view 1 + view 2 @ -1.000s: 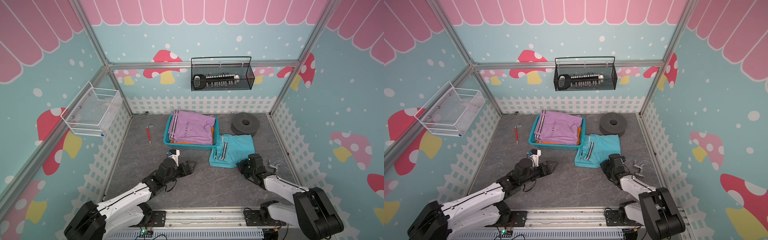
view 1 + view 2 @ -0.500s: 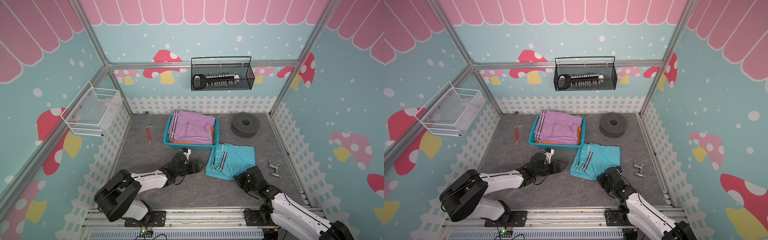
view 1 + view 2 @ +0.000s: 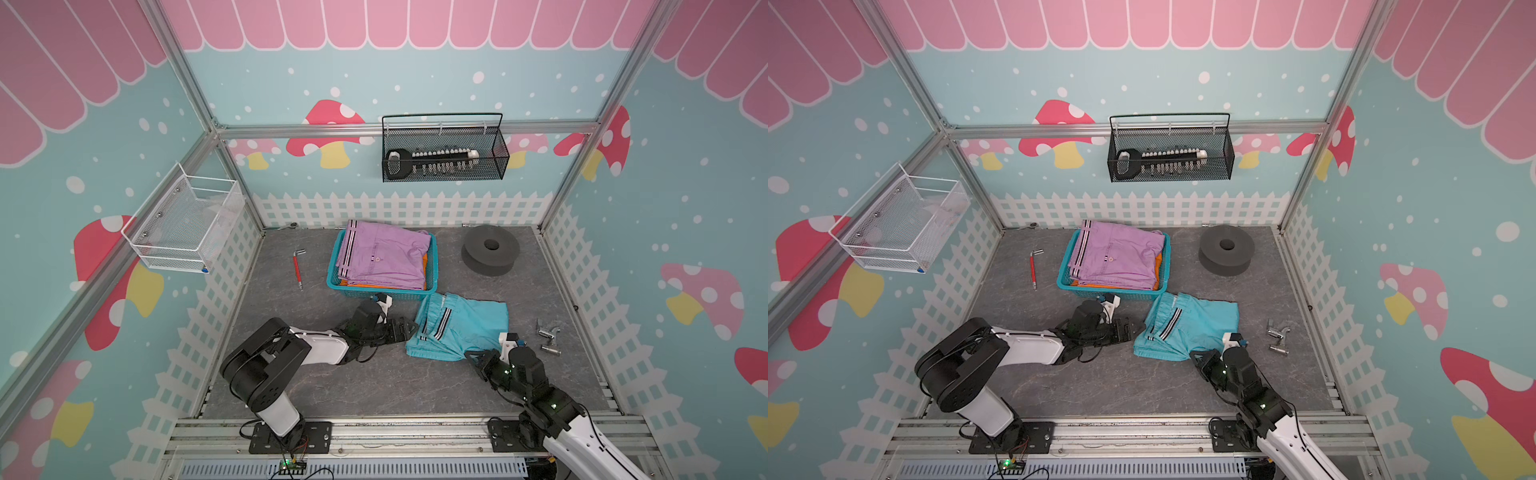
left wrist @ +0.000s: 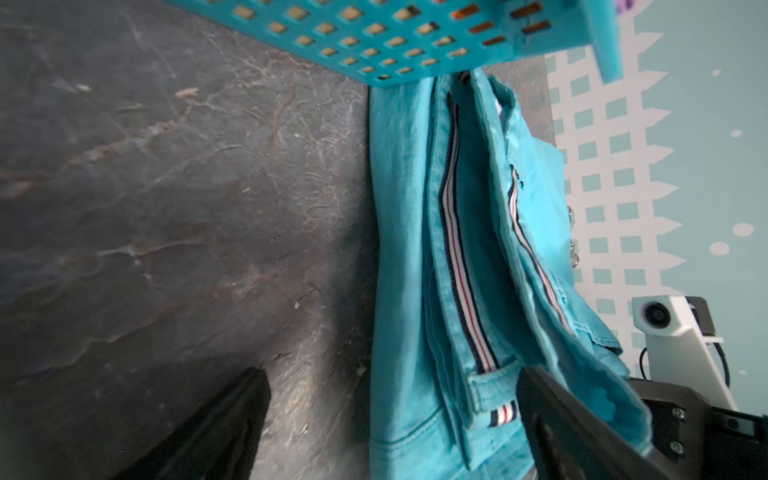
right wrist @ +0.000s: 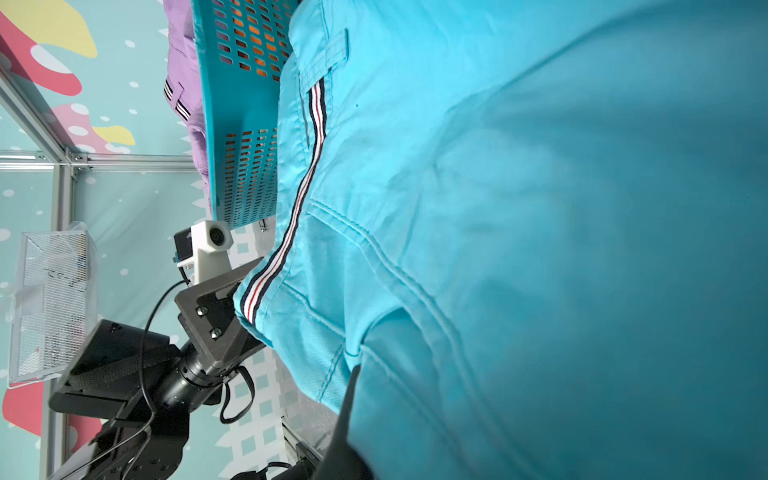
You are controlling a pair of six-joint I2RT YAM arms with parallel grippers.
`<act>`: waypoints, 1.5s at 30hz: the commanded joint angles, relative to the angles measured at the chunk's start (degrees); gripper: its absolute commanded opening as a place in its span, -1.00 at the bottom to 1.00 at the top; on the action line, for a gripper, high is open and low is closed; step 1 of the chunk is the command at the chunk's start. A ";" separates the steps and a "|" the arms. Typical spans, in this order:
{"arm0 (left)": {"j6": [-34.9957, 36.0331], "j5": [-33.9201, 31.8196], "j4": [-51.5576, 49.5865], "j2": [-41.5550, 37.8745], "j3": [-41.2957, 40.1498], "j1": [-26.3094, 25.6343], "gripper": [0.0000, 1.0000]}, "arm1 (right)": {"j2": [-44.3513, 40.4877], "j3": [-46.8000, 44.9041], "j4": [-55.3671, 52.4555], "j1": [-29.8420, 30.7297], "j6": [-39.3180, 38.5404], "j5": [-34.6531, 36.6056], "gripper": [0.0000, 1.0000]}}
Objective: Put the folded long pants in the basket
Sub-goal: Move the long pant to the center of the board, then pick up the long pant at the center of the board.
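teal pants [image 3: 461, 328]: flat on the tabletop, back corner up against the basket [image 3: 332, 274] at its front-right corner
long axis: roughly left-to-right, across the stripe
right jaws: pinched shut on the near front corner
left jaws: spread wide at the left edge, nothing gripped
basket: just behind-left of both, I reckon

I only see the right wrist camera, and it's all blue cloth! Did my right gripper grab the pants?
Observer: Yes, the right gripper is shut on the teal pants at their near corner.
Operator: Are they in the basket?
Observer: No, they lie on the table beside the turquoise basket.
Operator: What's on top inside?
Observer: The lilac pants, with orange ones under them.
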 commanded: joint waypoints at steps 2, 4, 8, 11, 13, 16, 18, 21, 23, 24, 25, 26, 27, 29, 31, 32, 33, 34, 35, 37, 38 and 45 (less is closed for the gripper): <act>1.37 1.05 -1.44 2.97 1.63 0.21 0.94 | 0.69 -4.25 -8.78 0.85 -4.10 -7.35 -1.00; 1.08 0.84 -1.46 3.72 1.95 0.46 0.94 | 0.27 -4.36 -9.66 0.86 -5.74 -7.97 -1.00; 0.49 1.97 -1.22 4.90 2.94 0.65 0.94 | -1.67 -4.33 -11.13 0.81 -12.78 -7.33 -1.00; 0.60 3.48 -1.81 6.03 4.16 0.32 0.92 | -2.95 -5.53 -10.59 0.81 -16.97 -9.85 -1.00; 0.51 3.44 -1.86 6.03 4.34 0.23 0.92 | -3.72 -6.13 -9.88 0.83 -19.90 -10.99 -0.97; 0.65 3.01 -2.61 5.68 4.76 0.29 0.93 | -4.29 -6.63 -9.98 0.85 -22.02 -12.47 -0.99; 0.80 3.76 -3.38 6.22 5.84 0.29 0.92 | -4.06 -6.45 -10.48 0.81 -23.07 -14.45 -1.00; 0.89 5.58 -3.97 8.01 7.70 0.29 0.92 | -3.79 -5.85 -12.77 0.81 -24.62 -14.86 -0.97; 0.39 5.98 -3.94 9.07 8.30 0.26 0.91 | -4.13 -6.34 -12.84 0.81 -24.79 -15.41 -0.85; 0.12 5.84 -3.91 9.27 8.30 0.14 0.91 | -4.54 -6.70 -12.78 0.83 -24.67 -15.44 -0.75; 0.03 5.77 -3.95 9.28 8.09 0.05 0.90 | -4.84 -6.79 -12.80 0.81 -24.72 -15.38 -0.64; 0.02 5.57 -3.95 9.13 7.75 -0.10 0.89 | -5.42 -6.89 -12.48 0.81 -25.01 -15.42 -0.51; 0.02 5.38 -4.10 8.83 7.31 -0.23 0.88 | -5.99 -6.71 -11.80 0.83 -25.61 -16.17 -0.29; 0.12 4.88 -4.55 8.10 6.28 -0.24 0.83 | -7.45 -6.60 -9.88 0.83 -26.59 -18.79 0.07; 0.08 4.12 -4.53 7.29 5.27 -0.30 0.75 | -9.83 -6.15 -8.23 0.82 -27.53 -21.53 0.30; 0.09 3.88 -4.58 7.05 4.85 -0.23 0.69 | -11.38 -5.19 -8.38 0.81 -28.14 -22.02 0.37; 0.09 3.75 -4.40 6.97 4.62 -0.24 0.63 | -12.91 -3.71 -9.10 0.83 -28.94 -21.85 0.43; 0.15 3.96 -4.49 7.00 4.53 -0.28 0.56 | -14.23 -2.05 -9.99 0.82 -29.68 -21.37 0.47; 0.22 4.05 -4.34 7.22 4.52 -0.25 0.49 | -15.48 0.13 -11.18 0.81 -30.44 -20.47 0.50; 0.39 4.56 -4.22 7.74 4.69 -0.23 0.31 | -16.94 5.48 -13.12 0.84 -32.31 -18.75 0.52; 0.46 4.73 -4.19 7.87 4.67 -0.24 0.18 | -17.28 8.12 -14.34 0.81 -33.22 -17.85 0.54; 1.43 3.69 -4.56 5.96 4.08 -0.29 -0.68 | -13.76 15.36 -15.96 0.82 -36.40 -13.62 0.59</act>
